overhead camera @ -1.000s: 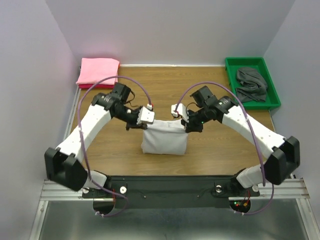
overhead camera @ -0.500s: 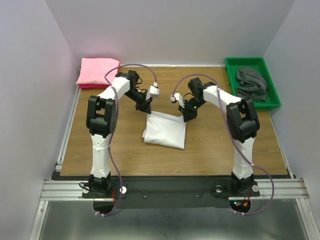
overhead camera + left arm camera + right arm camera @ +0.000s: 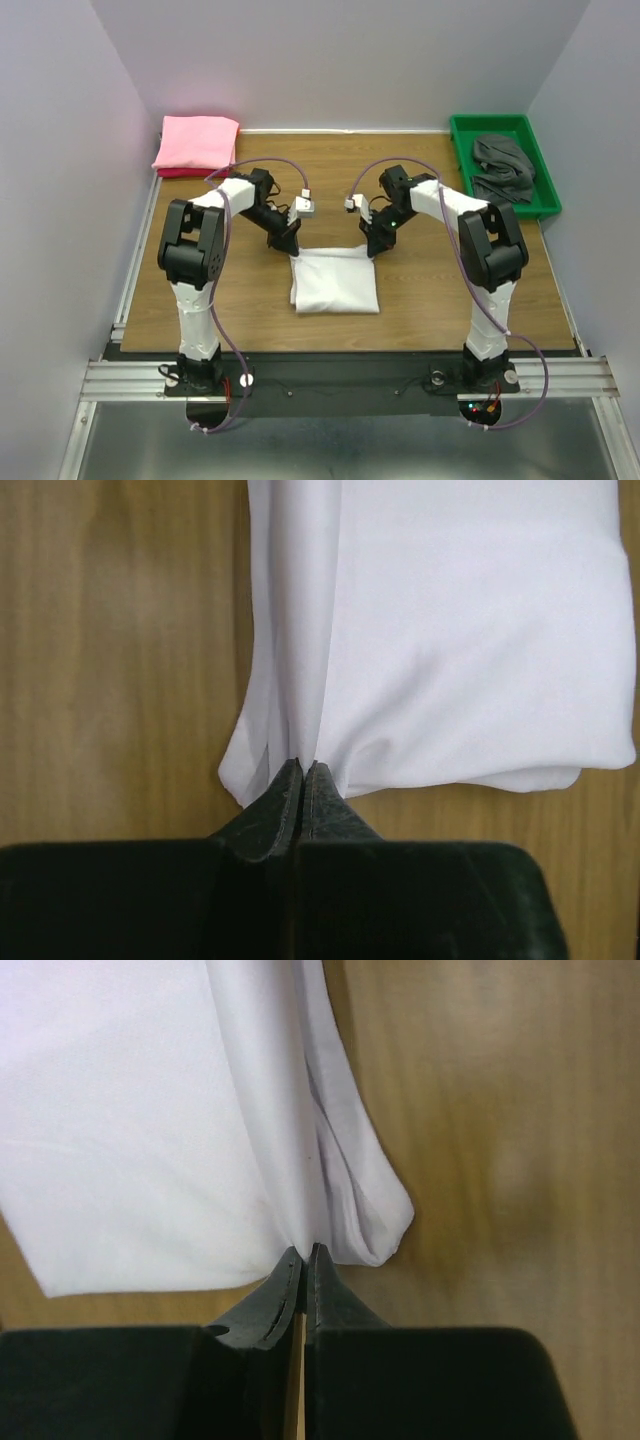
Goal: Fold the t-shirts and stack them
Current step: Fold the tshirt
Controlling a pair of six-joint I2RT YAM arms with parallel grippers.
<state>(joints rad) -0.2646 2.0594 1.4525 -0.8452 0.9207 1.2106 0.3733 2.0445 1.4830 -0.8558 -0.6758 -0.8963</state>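
Observation:
A white t-shirt (image 3: 335, 283) lies folded into a rectangle on the table's middle. My left gripper (image 3: 291, 245) is shut on its far left corner; the left wrist view has the black fingertips (image 3: 288, 780) pinching the white t-shirt (image 3: 450, 650). At the far right corner my right gripper (image 3: 369, 246) is shut too, and in its wrist view the white t-shirt (image 3: 150, 1140) bunches at the closed tips of the right gripper (image 3: 304, 1252). A folded pink t-shirt (image 3: 197, 143) rests at the back left. The dark grey t-shirt (image 3: 503, 167) lies crumpled in the green tray (image 3: 462, 150).
The green tray sits at the table's back right corner. Grey walls close in the left, back and right. Bare wooden table (image 3: 440, 290) shows around the white shirt.
Both arms carried the white shirt's edge away from the bases, then drew back and lowered it. The shirt now lies flatter and squarer on the table. Both grippers stay pinched on it.

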